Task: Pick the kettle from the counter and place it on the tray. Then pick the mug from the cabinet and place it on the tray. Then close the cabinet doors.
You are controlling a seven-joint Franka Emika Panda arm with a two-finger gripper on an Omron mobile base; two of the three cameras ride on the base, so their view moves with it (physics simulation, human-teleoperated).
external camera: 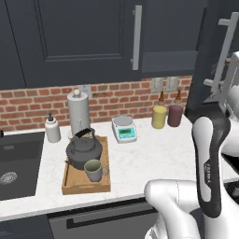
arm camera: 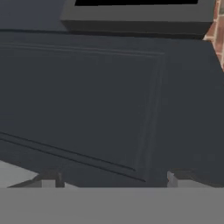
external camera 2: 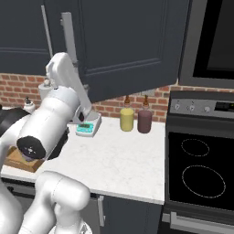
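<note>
Wooden tray (external camera: 69, 185) w/ kettle (external camera: 83, 148) & mug (external camera: 94, 170)

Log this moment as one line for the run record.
kettle: on tray | mug: on tray, beside kettle | claw: open, empty, facing cabinet door | door: not fully shut

Glossy white rounded arm shells (external camera: 175, 200), bulbous at joints. Dark grey/black band along the upright white arm segment (external camera: 212, 163), w/ small white lettering, illegible. Round dark grey joint end cap (external camera 2: 31, 147), concentric rings. Small dark finger tips (arm camera: 175, 179), squared.
</note>
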